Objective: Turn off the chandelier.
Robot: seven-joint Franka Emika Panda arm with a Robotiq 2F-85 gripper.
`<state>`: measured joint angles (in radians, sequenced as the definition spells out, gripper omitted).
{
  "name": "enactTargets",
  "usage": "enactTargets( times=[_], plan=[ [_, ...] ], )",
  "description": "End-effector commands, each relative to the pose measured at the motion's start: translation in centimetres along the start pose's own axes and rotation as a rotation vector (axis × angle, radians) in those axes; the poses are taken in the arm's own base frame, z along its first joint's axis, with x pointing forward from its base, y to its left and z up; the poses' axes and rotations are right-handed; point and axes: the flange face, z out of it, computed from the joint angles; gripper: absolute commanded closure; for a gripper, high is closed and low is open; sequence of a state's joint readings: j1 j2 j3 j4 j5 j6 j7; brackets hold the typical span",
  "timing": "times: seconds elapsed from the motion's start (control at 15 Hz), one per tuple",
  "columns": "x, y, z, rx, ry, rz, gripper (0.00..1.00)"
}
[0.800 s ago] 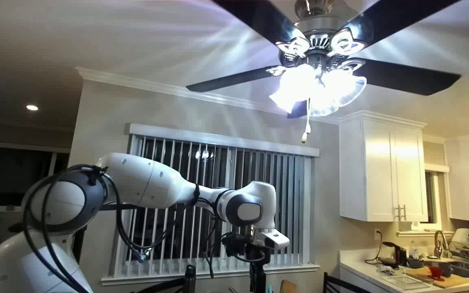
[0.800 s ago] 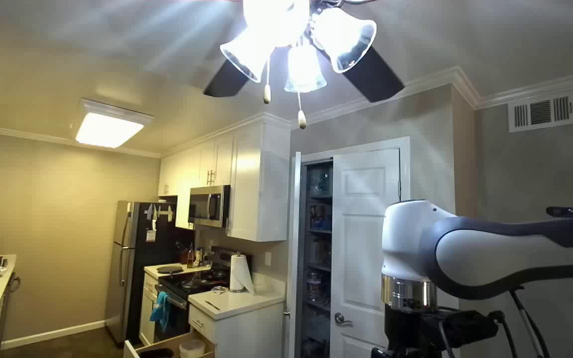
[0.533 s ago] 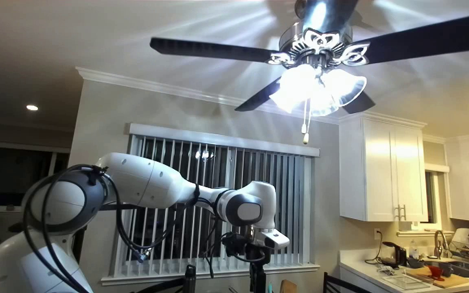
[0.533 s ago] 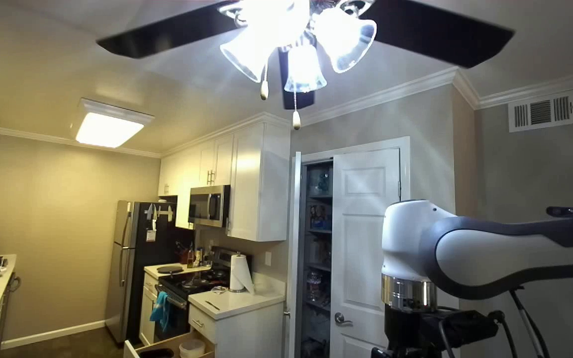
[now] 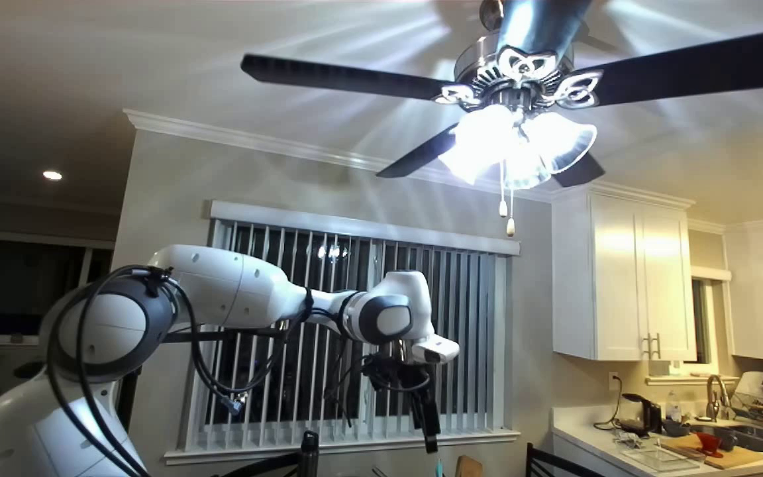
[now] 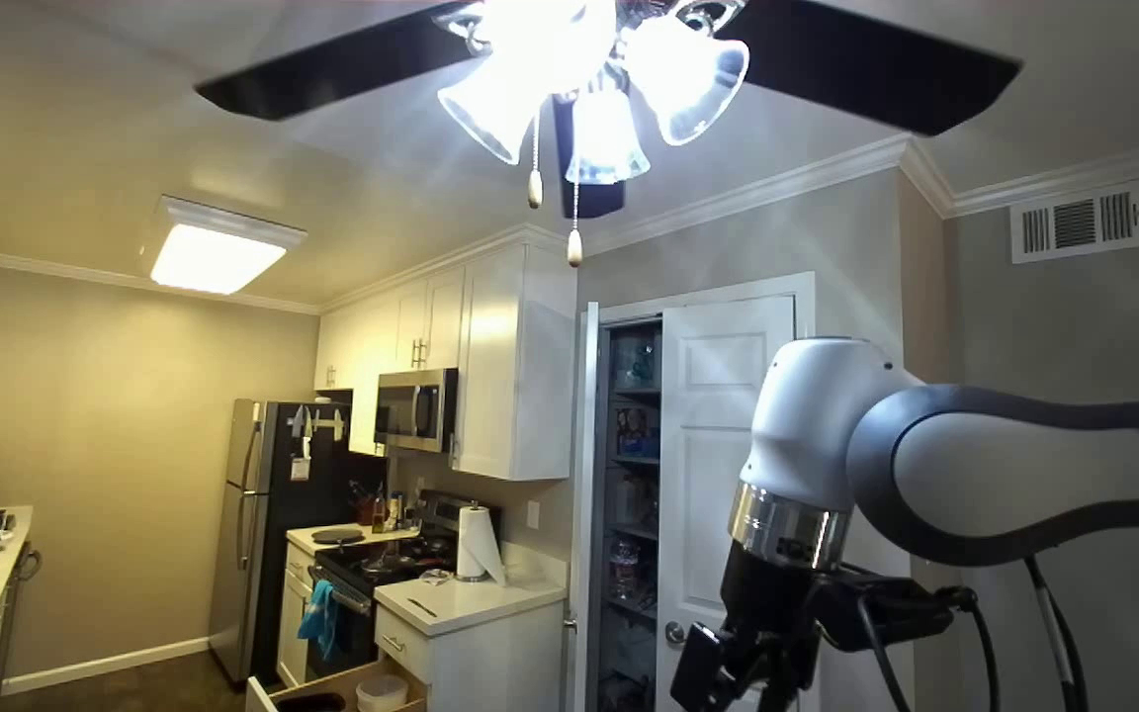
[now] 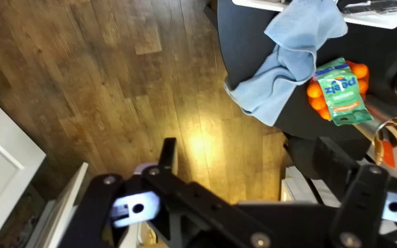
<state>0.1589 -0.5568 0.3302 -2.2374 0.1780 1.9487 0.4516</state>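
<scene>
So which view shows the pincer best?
Wrist view: the pincer is large there, both fingers in sight and spread apart. Both exterior views show it smaller: in an exterior view the fingers mostly overlap, hiding the gap; in an exterior view the bottom edge crops the fingers.

White arm [image 5: 249, 291], grey-ringed joints [image 5: 116, 324] — black cables [image 5: 196, 351], black claw [image 7: 249, 156].

Wrist view | dark table [image 7: 245, 38] with curved edge | crumpled blue cloth [image 7: 271, 93] reaches over this edge | just beside, green bag [image 7: 345, 96] together with oranges [image 7: 359, 70] | near the bag, metal container [image 7: 386, 109] | at upper border, white tray [image 7: 388, 24], partly visible
</scene>
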Motion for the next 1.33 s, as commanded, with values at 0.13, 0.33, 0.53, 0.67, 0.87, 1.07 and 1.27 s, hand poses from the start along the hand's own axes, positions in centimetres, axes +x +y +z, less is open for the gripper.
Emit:
enactTargets(
  times=[0.13, 0.33, 0.53, 0.67, 0.87, 1.07, 1.27],
  plan=[
    [-0.1, -6.6, -6.3, -0.019, 0.226, -0.222, 0.0],
    [0.0, -9.1, -9.4, -0.057, 0.378, -0.303, 0.0],
    [0.7, -10.9, -12.6, -0.075, 0.543, -0.367, 0.0],
    [1.5, -11.5, -14.8, -0.076, 0.664, -0.389, 0.0],
    [3.6, -11.4, -18.7, -0.056, 0.853, -0.397, 0.0],
    [5.5, -10.8, -22.7, -0.041, 1.036, -0.408, 0.0],
    [6.7, -10.2, -25.8, -0.029, 1.214, -0.421, 0.0]
  ],
)
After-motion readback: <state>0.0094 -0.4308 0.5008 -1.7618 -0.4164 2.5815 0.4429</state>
